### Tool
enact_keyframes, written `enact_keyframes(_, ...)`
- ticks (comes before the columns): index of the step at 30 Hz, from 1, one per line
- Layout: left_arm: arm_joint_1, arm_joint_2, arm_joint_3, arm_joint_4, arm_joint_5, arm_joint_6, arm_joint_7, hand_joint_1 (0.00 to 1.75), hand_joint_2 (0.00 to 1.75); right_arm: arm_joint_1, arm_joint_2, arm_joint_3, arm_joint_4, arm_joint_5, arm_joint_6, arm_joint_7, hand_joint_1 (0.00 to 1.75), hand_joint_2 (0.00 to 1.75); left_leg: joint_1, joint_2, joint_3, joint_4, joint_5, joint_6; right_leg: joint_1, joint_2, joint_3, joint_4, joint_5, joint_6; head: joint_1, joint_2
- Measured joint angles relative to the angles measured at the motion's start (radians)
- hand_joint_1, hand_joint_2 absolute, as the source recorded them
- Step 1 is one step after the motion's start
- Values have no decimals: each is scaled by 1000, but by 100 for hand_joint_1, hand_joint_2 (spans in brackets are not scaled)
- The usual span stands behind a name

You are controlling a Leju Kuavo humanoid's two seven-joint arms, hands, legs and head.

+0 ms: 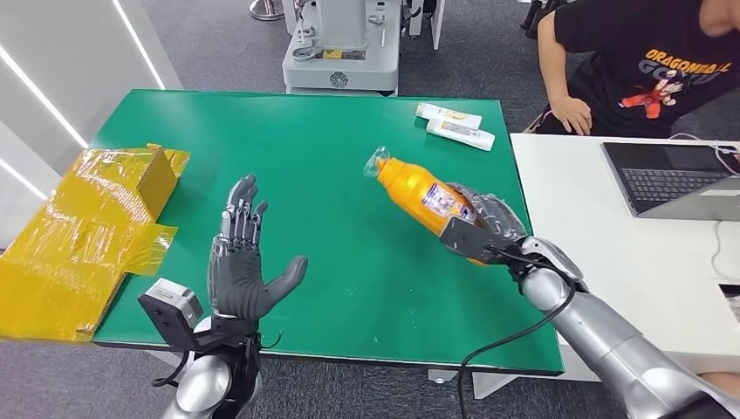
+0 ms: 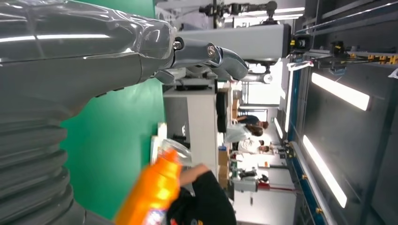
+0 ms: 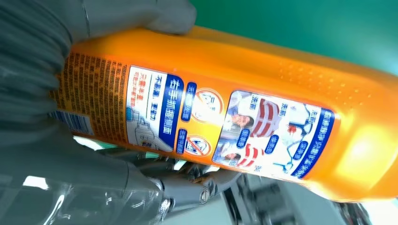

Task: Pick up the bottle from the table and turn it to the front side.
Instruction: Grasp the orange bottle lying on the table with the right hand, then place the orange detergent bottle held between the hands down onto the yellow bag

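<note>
My right hand [image 1: 485, 223] grips an orange bottle [image 1: 421, 194] by its lower body, lifted above the green table [image 1: 332, 157] and tilted with its clear cap toward the far left. Up close the bottle [image 3: 244, 117] shows a white and blue printed label with small pictures, and my right hand [image 3: 42, 117] wraps its base. My left hand [image 1: 243, 262] hovers open over the table's near left part, fingers spread and pointing away from me, apart from the bottle. The left wrist view catches the bottle [image 2: 152, 194] beyond my left hand [image 2: 84, 61].
Two white tubes [image 1: 455, 125] lie at the table's far right edge. Yellow-wrapped cardboard [image 1: 83, 227] overhangs the left edge. A person [image 1: 641, 65] sits at a white desk [image 1: 628, 253] with a laptop [image 1: 672, 177] to the right. A grey machine base [image 1: 342, 52] stands behind the table.
</note>
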Motion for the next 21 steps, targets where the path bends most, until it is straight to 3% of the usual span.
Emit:
enact_keyframes(4, -32, 16, 17, 24, -20, -29, 15, 0, 175, 37, 9, -76, -51, 10, -135, -67, 175, 175, 0, 0, 0, 0, 0, 0, 0, 0, 0, 0, 0, 0, 0, 0)
enact_keyframes(7, -58, 30, 21, 45, -34, -59, 26, 0, 175, 61, 24, -120, -82, 11, -178, -94, 175, 175, 0, 0, 0, 0, 0, 0, 0, 1, 0, 0, 0, 0, 0, 0)
enact_keyframes(21, -174, 46, 22, 121, -55, -157, 67, 0, 175, 87, 130, -146, -145, 20, -135, -189, 175, 175, 0, 0, 0, 0, 0, 0, 0, 0, 0, 1, 0, 0, 0, 0)
